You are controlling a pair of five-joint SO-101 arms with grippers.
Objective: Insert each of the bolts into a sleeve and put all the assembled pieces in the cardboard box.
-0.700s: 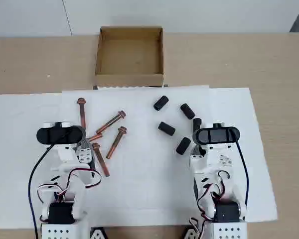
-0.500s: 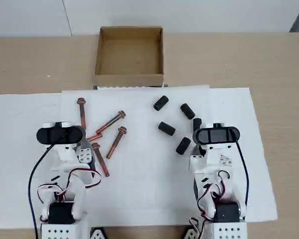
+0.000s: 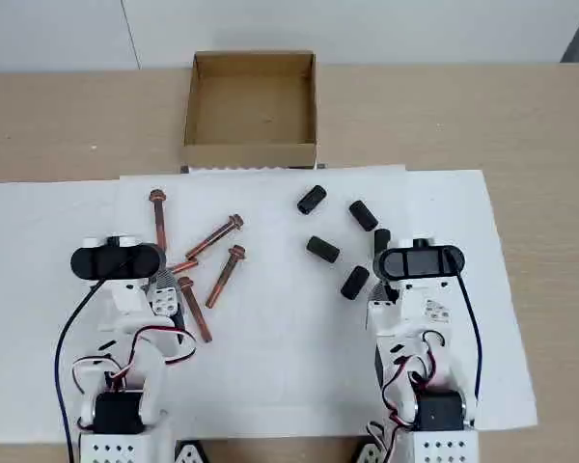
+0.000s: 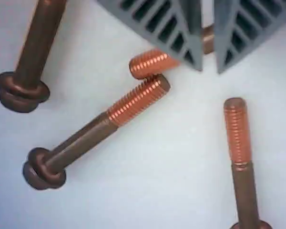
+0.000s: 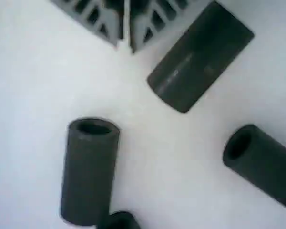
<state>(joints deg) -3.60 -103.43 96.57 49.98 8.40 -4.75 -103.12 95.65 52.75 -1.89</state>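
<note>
High view: the open-topped cardboard box (image 3: 251,154) is set on the wooden table (image 3: 540,116), against the middle of the far edge of the white paper sheet (image 3: 270,367). Plain brown floor is seen inside it, and all parts lie outside on the sheet. Five bolts (image 3: 215,236) are scattered over the sheet's left half and five sleeves (image 3: 322,250) over its right half. The left arm (image 3: 125,299) and right arm (image 3: 420,309) are placed at the sheet's near edge, with their fingers covered by the wrist housings in this view.

Left wrist view: the left gripper (image 4: 209,67) is seen with grey ribbed fingers (image 4: 167,24) drawn almost together, a slim gap left and nothing pinched. One bolt is crossed beneath them on the paper. Dark shanks, flanged heads and bright copper threaded ends are resolved.

Right wrist view: the right gripper (image 5: 125,45) is pressed to a thin slit, nothing held, just beside one sleeve. Smooth matte black tubes with hollow bores are shown
</note>
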